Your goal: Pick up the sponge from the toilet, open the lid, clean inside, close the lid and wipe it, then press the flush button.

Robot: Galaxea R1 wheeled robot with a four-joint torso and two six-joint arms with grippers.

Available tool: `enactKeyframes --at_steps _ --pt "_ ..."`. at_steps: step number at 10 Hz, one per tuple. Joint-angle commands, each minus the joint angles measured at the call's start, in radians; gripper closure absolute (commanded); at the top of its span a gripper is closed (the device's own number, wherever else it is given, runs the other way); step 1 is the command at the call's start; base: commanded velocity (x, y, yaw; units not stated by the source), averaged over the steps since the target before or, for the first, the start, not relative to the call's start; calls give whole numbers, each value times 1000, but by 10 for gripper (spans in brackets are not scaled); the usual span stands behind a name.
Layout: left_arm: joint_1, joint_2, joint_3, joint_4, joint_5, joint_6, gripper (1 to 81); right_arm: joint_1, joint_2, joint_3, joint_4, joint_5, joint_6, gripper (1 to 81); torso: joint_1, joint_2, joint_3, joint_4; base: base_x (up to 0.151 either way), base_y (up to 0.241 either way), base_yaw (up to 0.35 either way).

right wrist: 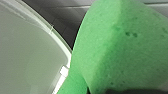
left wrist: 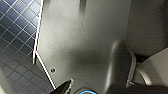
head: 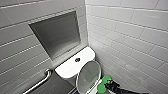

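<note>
The white toilet's tank (head: 71, 66) stands in the corner, with the round dark flush button (head: 77, 59) in the middle of its top. The lid (head: 88, 75) is raised, its greyish inner face turned towards me. Just right of the lid's lower edge, my right gripper (head: 108, 85) is shut on the bright green sponge (head: 103, 84). In the right wrist view the sponge (right wrist: 120, 50) looms large beside the lid's rim (right wrist: 53, 37). One dark finger (left wrist: 65, 87) of my left gripper shows low over a grey wall panel, holding nothing.
A recessed grey niche (head: 57, 35) sits in the tiled wall above the tank. A metal grab bar (head: 40, 82) runs along the wall left of the toilet. A white tiled wall (head: 130, 37) closes in on the right. Dark floor tiles (left wrist: 15, 37) lie below.
</note>
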Motion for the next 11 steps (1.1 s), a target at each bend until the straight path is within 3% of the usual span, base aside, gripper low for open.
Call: enactKeyframes --at_steps 1,4,8,11 --pt "7 -14 -6 -9 70 3 10 105 37 -59 23 -6 56 811 0 0 0 0 0 0 0" --pt "11 -11 -4 -9 70 3 10 84 -9 -27 25 -19 66 811 0 0 0 0 0 0 0" --pt "11 0 -4 3 68 5 10 28 -226 272 23 -5 67 811 0 0 0 0 0 0 0" --pt "11 11 -4 3 68 5 10 1 -311 364 51 12 67 811 0 0 0 0 0 0 0"
